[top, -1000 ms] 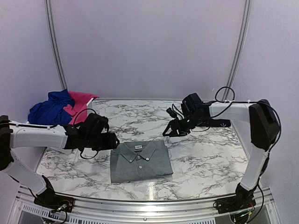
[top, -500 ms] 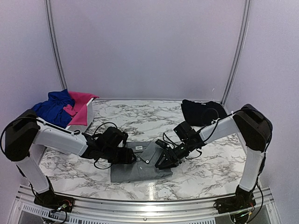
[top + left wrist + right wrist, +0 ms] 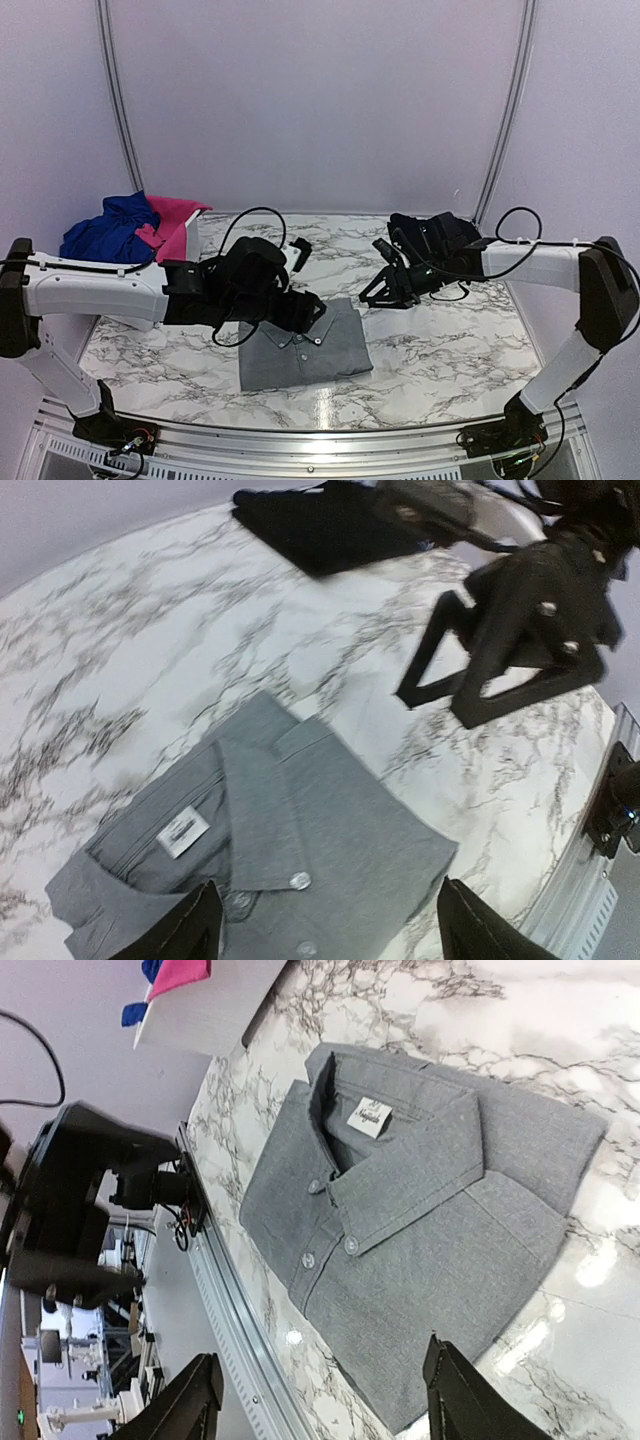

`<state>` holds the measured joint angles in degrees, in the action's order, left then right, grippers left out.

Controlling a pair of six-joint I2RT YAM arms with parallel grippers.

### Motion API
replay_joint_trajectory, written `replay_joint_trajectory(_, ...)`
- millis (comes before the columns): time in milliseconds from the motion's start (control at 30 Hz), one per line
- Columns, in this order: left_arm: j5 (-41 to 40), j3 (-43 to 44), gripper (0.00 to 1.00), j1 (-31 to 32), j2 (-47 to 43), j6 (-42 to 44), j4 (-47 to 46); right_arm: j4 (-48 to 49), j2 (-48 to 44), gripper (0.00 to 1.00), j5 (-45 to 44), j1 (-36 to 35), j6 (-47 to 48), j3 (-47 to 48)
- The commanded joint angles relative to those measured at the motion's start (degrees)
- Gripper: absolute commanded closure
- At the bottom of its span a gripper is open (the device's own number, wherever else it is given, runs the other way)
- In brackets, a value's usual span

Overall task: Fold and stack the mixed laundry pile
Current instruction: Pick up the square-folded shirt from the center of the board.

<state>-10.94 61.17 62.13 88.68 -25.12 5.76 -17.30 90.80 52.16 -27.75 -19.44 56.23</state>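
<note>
The grey collared button shirt [image 3: 305,348] lies folded flat near the table's front middle, collar toward the back. It also shows in the left wrist view [image 3: 330,830] and the right wrist view [image 3: 420,1210]. My left gripper [image 3: 313,309] hovers over the shirt's collar, open and empty [image 3: 330,935]. My right gripper [image 3: 370,294] hangs just beyond the shirt's far right corner, open and empty [image 3: 320,1405]. A folded black garment [image 3: 440,238] lies at the back right [image 3: 320,525]. Royal blue [image 3: 105,235] and hot-pink [image 3: 172,225] pieces sit heaped at the left.
The white plastic basket [image 3: 190,243] holding the blue and pink cloth stands at the table's back left [image 3: 205,1015]. The marble table [image 3: 450,340] ends in a metal rail [image 3: 320,440] along the front edge. The right arm's cables loop over the black garment.
Both grippers were down at the grey shirt half a second ago. They have since lifted off it; the right one drew back to the right, the left one rose over the collar.
</note>
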Motion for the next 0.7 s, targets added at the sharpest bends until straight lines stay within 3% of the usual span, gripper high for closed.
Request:
replay_joint_trajectory(0,-5.3,6.16,0.23,6.91,5.86,13.72,4.39,-1.38,-4.67,0.34,-2.69,3.2,-4.69,-5.16)
replay_joint_trajectory(233,-3.65,15.7,0.29,12.86,19.05,23.0,5.81,1.74,-10.2,0.33,-2.96,7.12,-8.96,-14.18)
replay_joint_trajectory(500,-3.77,18.99,0.35,13.47,30.57,24.49,6.29,4.09,-11.72,0.28,-1.78,7.98,-11.35,-19.58)
replay_joint_trajectory(567,-3.29,19.4,0.44,13.46,32.45,24.42,6.33,5.66,-11.42,0.26,-1.43,7.97,-12.24,-21.14)
replay_joint_trajectory(667,-3.63,19.36,0.68,13.36,32.24,23.55,6.07,8.63,-10.42,0.22,-0.98,7.85,-14.32,-23.25)
